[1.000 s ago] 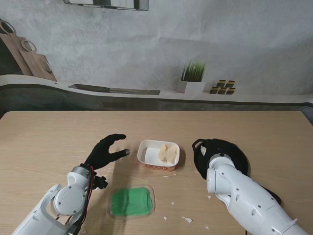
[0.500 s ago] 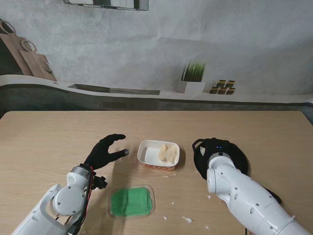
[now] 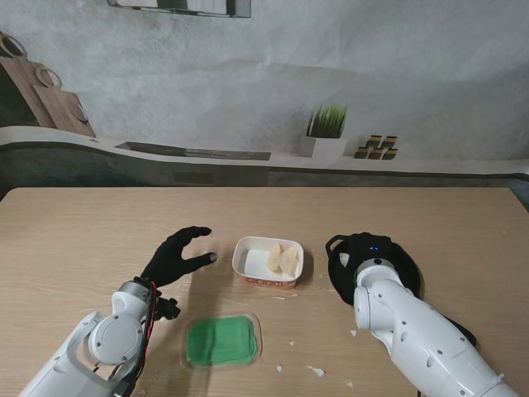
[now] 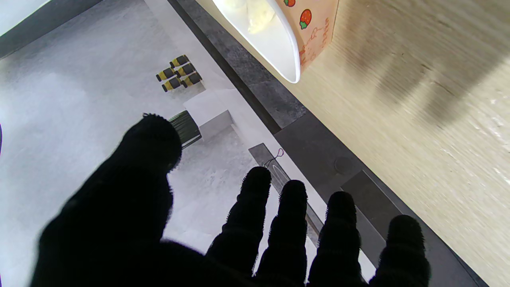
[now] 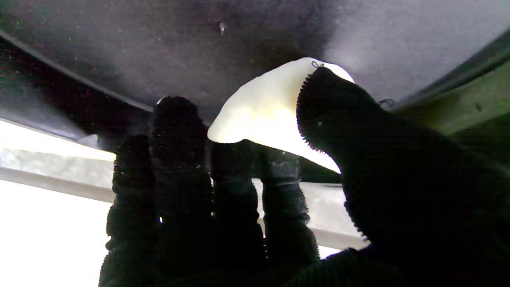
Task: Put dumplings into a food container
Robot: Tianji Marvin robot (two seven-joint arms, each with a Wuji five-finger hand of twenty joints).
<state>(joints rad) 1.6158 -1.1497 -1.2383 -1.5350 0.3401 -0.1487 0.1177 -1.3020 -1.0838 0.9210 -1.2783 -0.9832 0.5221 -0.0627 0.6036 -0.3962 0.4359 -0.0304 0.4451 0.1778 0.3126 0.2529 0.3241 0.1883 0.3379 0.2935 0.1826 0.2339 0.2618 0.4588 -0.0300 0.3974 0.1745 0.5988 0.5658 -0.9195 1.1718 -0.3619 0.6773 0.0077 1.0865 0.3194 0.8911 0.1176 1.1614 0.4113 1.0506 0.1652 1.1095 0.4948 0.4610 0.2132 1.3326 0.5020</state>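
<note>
Two black-gloved hands work over the wooden table [image 3: 74, 240]. Leftmost, the left hand [image 3: 176, 256] hovers with fingers [image 4: 255, 207] spread wide, holding nothing. Nearer to me than it, slightly to its right, lies a clear lid [image 3: 221, 340] with a green inside. Just right of the left hand stands the white food container [image 3: 267, 262], with pale dumplings [image 3: 281, 258] lying in its right half. Farther right, the right hand [image 3: 343, 256] rests over a black plate [image 3: 387, 252], its thumb [image 5: 330, 107] and fingers pinched on one pale dumpling [image 5: 263, 109].
</note>
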